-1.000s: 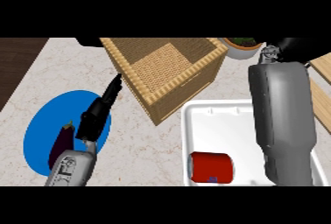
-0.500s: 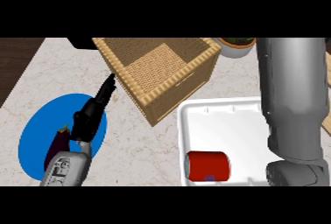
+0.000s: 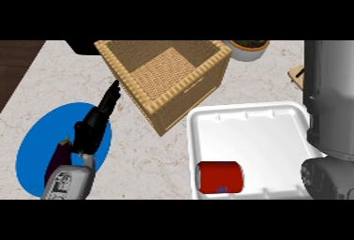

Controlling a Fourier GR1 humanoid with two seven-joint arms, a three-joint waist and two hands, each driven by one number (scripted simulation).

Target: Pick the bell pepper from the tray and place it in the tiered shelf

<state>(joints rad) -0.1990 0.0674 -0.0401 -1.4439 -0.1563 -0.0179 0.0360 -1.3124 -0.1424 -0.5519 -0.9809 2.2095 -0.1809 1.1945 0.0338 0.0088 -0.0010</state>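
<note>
Head view: your right forearm now shows only at the right edge beside the tray (image 3: 207, 123), hand unseen, state unknown; bell pepper (image 3: 220, 177) untouched. Left hand (image 3: 97, 123) open.

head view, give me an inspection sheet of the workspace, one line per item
surface: pale marbled counter
job's things: red bell pepper lies in the white tray, near its front left corner; wicker shelf stands behind the tray, nothing seen in it
clutter: blue plate at left with a dark purple thing on it, partly hidden; potted plant at the back; wooden item at the right edge, cut off
hands: left hand open, fingers straight, over the plate's edge; right hand not in view, only its grey forearm over the tray's right side
cables: nothing seen
surroundings: dark wooden floor beyond the counter at left
</note>
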